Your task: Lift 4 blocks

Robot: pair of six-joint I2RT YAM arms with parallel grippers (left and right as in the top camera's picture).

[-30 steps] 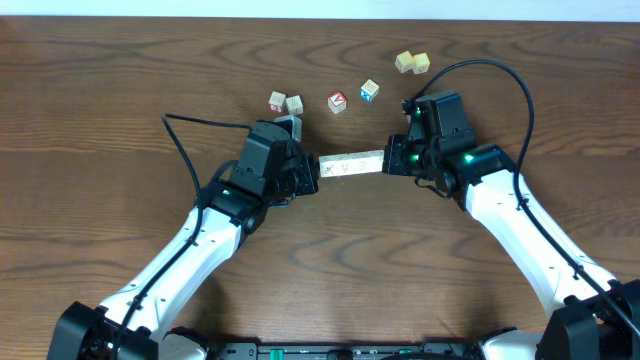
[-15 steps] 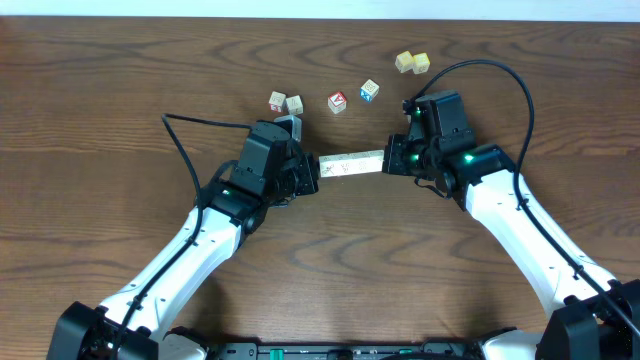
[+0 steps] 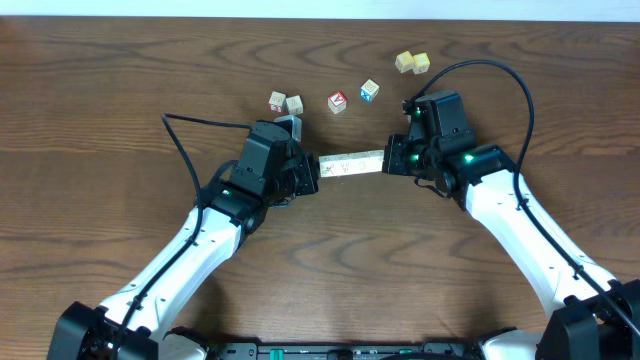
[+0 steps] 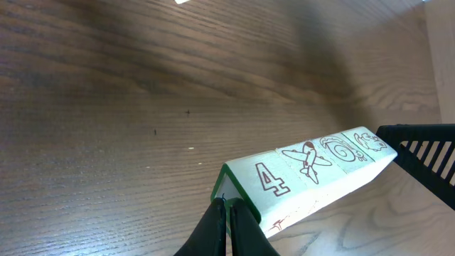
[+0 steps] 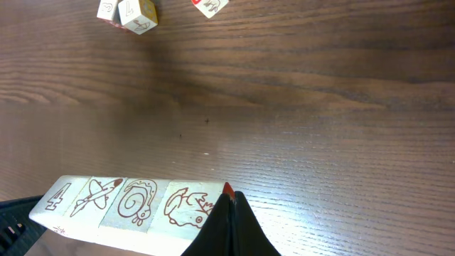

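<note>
Pale wooden blocks, four in a row, are squeezed end to end between the left tool and right tool, each with fingers pressed together. The row appears raised off the brown table, near its middle, with loose cubes lying beyond.

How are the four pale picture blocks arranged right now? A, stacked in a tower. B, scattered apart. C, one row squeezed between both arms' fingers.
C: the blocks form one row, with the left fingers at one end and the right fingers at the other.
</note>
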